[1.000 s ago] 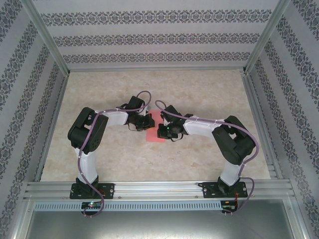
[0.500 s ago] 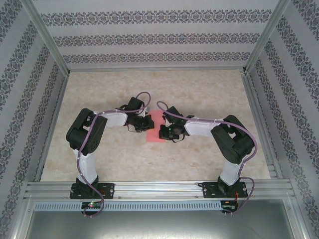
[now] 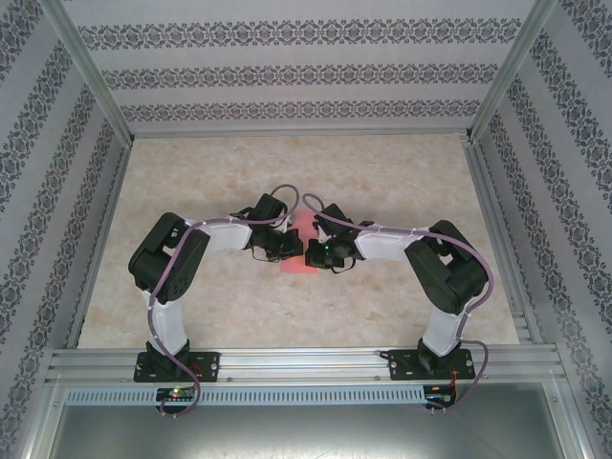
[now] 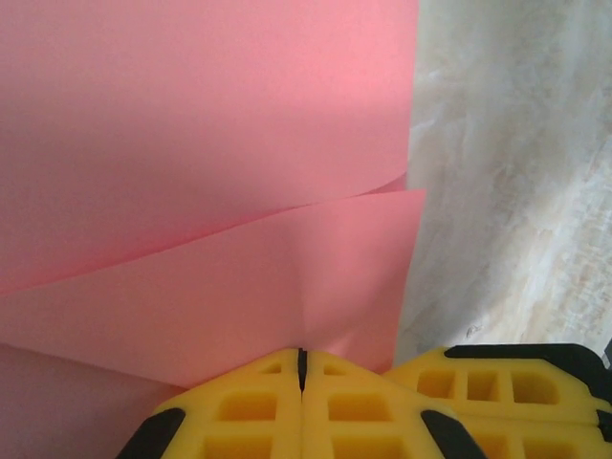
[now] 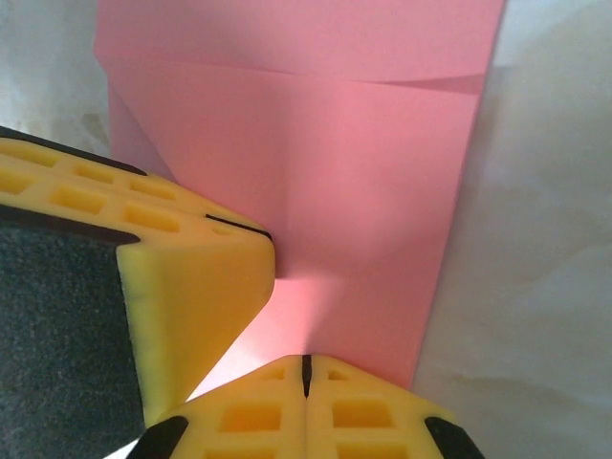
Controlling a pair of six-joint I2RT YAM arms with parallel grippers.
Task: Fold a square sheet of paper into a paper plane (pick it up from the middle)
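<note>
left hand (image 4: 301,359), right hand (image 5: 306,363): fingers pressed together, tips at folded square sheet of paper (image 5: 363,191) between them.

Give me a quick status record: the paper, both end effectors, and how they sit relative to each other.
sheet: salmon-pink, mid-table, partly folded with one layer over another
left end effector: shut, tips at the folded layer's edge
right end effector: shut, tips against the sheet
spacing: both end effectors meet over the sheet, nearly touching
grip: cannot tell whether either one pinches the sheet
table: marbled beige
</note>
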